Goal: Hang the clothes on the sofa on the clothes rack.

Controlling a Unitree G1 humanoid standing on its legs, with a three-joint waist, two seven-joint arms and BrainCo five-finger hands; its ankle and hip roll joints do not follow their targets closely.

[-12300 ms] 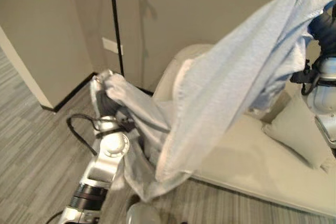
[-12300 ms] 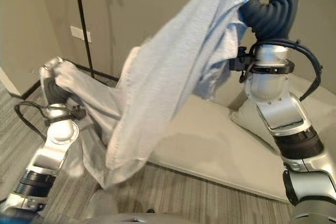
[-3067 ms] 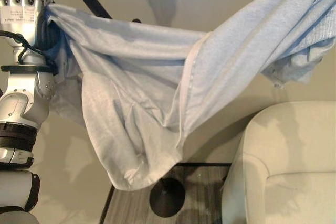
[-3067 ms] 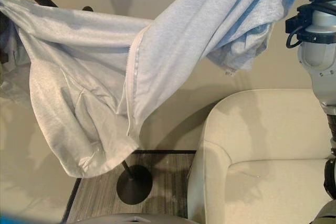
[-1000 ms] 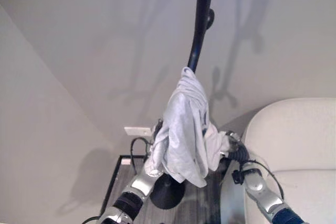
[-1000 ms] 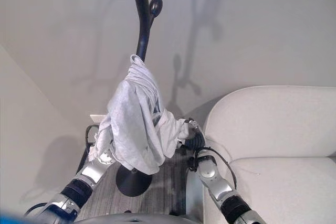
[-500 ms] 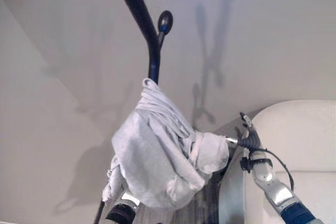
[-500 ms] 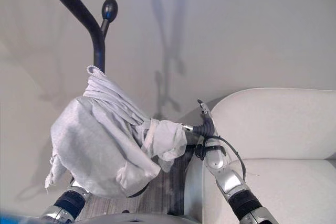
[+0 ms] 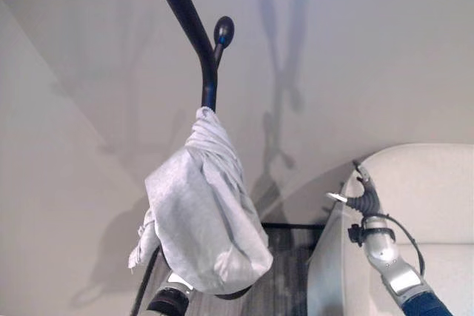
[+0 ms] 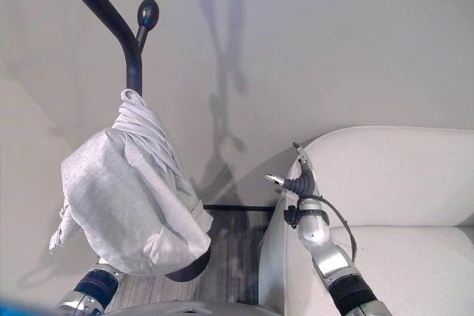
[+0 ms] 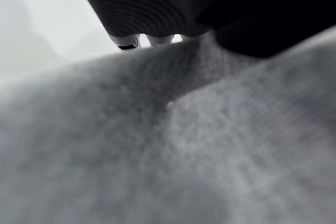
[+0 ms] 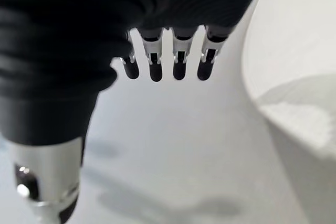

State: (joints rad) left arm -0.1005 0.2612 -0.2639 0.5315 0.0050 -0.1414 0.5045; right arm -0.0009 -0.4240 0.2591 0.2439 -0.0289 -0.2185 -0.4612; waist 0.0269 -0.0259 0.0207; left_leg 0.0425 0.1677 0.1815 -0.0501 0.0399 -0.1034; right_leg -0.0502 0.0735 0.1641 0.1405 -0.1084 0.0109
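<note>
No writing or label can be read anywhere on the cloth or the furniture. The light grey garment (image 9: 204,216) hangs bunched on the black clothes rack (image 9: 194,31), caught at its top on the rack's upright just below the fork where a short knob-tipped peg (image 9: 223,31) branches off the curved arm. Its long axis runs downward from that gathered top, where a strip of zipper teeth shows, and it widens into a rounded bundle leaning toward the robot's left, with a loose flap trailing off its lower left edge. The rack's dark round base (image 10: 189,268) peeks out beneath the bundle. The left arm rises from below behind the garment, and in the left wrist view the left hand (image 11: 152,39) is pressed close against grey cloth that hides its fingertips, so I cannot tell whether it grips anything. The right hand (image 10: 299,180) is raised at the edge of the cream sofa (image 9: 422,183), well apart from the garment; in the right wrist view its fingers (image 12: 156,66) are straight and spread with the thumb held apart, holding nothing. Behind everything is a plain beige wall (image 9: 355,49) carrying shadows of the rack, with a corner to the left. The floor (image 10: 237,249) between rack and sofa is grey wood-grain planking, edged by a dark skirting line at the wall's foot.
</note>
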